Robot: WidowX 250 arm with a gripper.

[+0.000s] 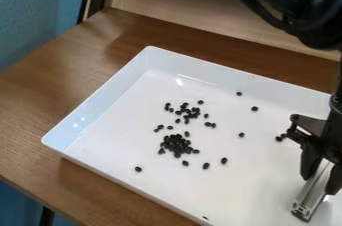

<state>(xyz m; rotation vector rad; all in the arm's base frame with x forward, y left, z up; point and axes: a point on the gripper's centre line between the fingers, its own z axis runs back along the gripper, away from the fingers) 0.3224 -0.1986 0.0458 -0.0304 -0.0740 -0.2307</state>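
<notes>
Camera view: the tool (319, 185) is at the right side, over the white tray (107, 94), and is clenched on a slim silver bar (312, 194), one finger on each side. The bar slants down toward the near side of the tray; whether its lower end touches the tray floor cannot be determined. Small dark beans (176, 143) lie on the tray floor: one dense heap left of the tool, a looser group just beyond it, and single beans scattered around both. A few beans lie near the tool's upper left part. The tray rests on a brown wooden desk (43, 90), beside a blue wall (40, 10).
</notes>
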